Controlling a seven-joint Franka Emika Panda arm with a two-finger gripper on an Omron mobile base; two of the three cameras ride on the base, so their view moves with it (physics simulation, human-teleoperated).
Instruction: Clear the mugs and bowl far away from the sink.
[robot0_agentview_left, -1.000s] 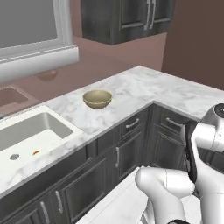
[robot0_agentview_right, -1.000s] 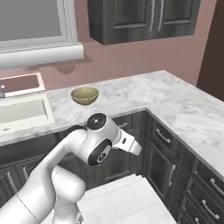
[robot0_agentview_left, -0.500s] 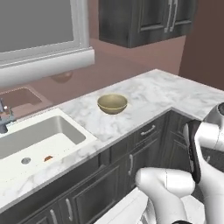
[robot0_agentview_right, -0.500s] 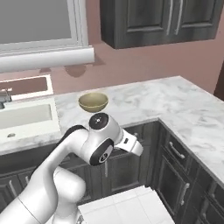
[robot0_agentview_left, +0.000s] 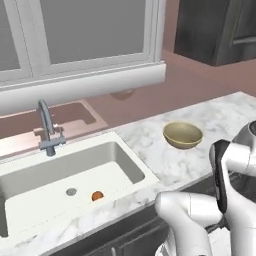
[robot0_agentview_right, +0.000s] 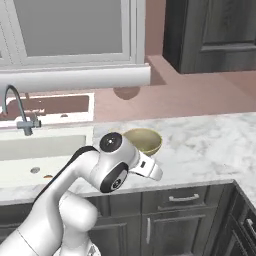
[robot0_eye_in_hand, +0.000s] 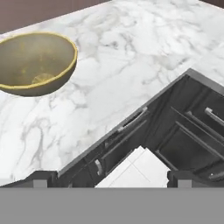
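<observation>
Turning left and moving in toward the counter, the base has brought the sink (robot0_agentview_left: 70, 175) and faucet (robot0_agentview_left: 47, 127) fully into the left base view, where a second ago only part of the basin showed. On the worktop (robot0_agentview_left: 220, 117) sits the bowl (robot0_agentview_left: 183, 134), just right of the sink, empty and upright. With its tips wide apart, the gripper (robot0_eye_in_hand: 111, 177) holds nothing and hangs above worktop height in front of the counter, short of the bowl. A small orange thing (robot0_agentview_left: 97, 196) lies by the drain. Rigid, light and likely slick, the bowl is best pinched across its rim wall.
</observation>
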